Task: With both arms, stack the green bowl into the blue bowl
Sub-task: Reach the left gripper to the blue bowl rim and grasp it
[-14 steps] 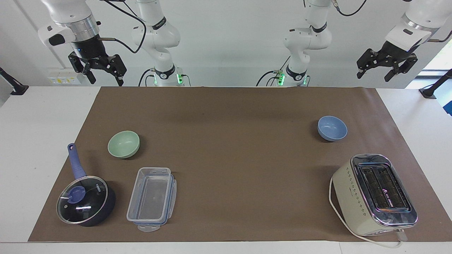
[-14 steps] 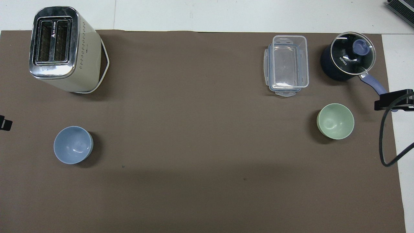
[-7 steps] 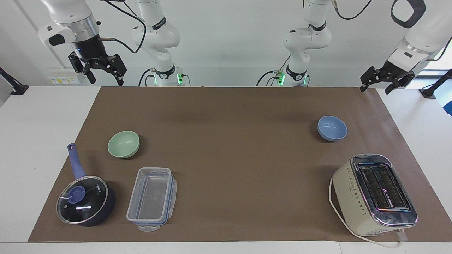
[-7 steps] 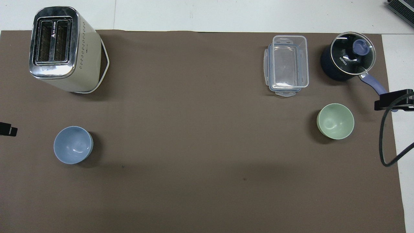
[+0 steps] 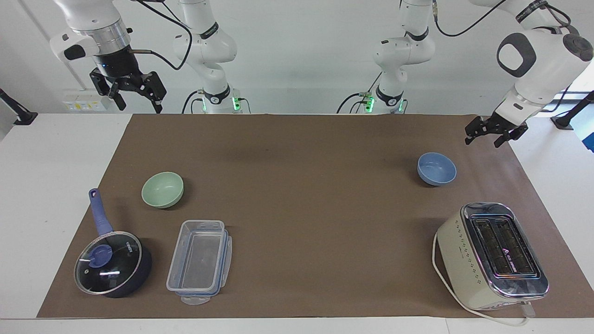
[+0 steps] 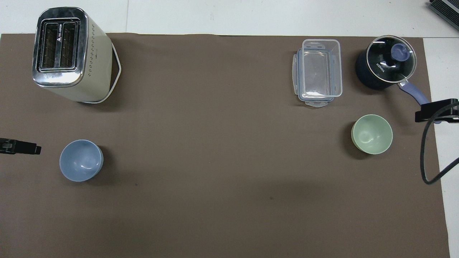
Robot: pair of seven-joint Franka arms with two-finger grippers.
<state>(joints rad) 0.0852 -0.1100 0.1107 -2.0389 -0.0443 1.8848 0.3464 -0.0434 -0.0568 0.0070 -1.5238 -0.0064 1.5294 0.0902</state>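
Note:
The green bowl sits upright on the brown mat toward the right arm's end; it also shows in the overhead view. The blue bowl sits upright toward the left arm's end, also seen from overhead. Both bowls are empty. My left gripper is open and hangs in the air over the mat's edge beside the blue bowl, apart from it; only its tip shows from overhead. My right gripper is open and waits high over the table's edge at its own end.
A cream toaster stands farther from the robots than the blue bowl. A dark pot with a glass lid and blue handle and a clear plastic container lie farther out than the green bowl.
My left gripper has come down and moved in toward the blue bowl. The right arm and both bowls have not moved.

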